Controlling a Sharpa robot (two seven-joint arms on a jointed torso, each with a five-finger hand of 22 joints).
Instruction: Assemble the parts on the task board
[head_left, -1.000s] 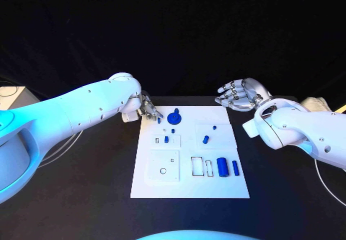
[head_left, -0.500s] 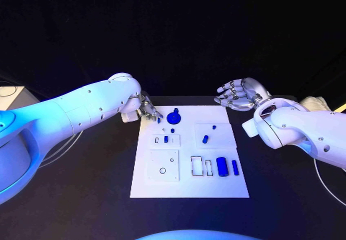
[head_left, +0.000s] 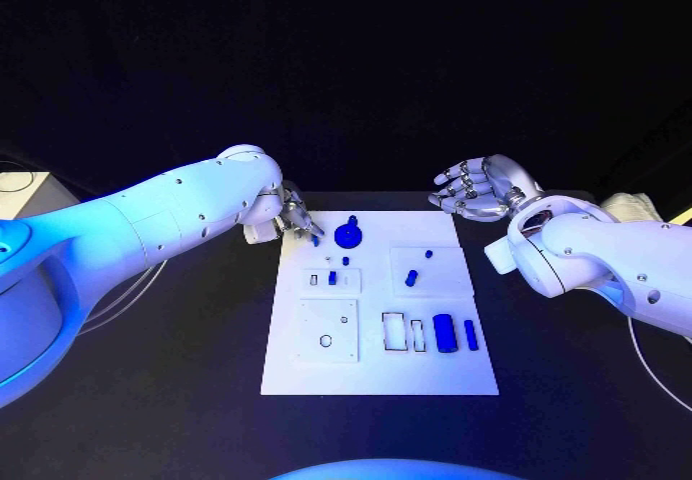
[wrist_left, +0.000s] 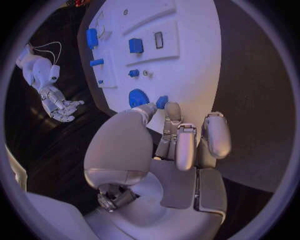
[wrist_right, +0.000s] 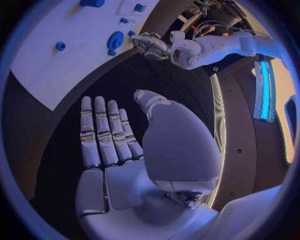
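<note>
The white task board (head_left: 378, 365) lies in the middle of the black table. My left hand (head_left: 297, 219) hovers at the board's far left corner and pinches a small blue part (wrist_left: 162, 102) between its thumb and a finger. Just beside that part on the board sits a round blue disc (head_left: 348, 237) (wrist_left: 137, 97). Further blue parts stand nearer on the board: a small block (head_left: 332, 278), a slanted peg (head_left: 411, 278), and a cylinder (head_left: 444, 333) next to a thin bar (head_left: 470, 335). My right hand (head_left: 483, 190) (wrist_right: 125, 145) floats open beyond the board's far right corner, fingers straight, holding nothing.
A white square plate with a hole (head_left: 329, 333) and empty rectangular slots (head_left: 394, 332) occupy the board's near half. A pale object (head_left: 630, 207) lies at the table's right edge behind my right arm. Black tabletop (head_left: 159, 380) surrounds the board.
The left hand's fingertips have shifted very slightly with the small blue part. The right hand has stayed where it was.
</note>
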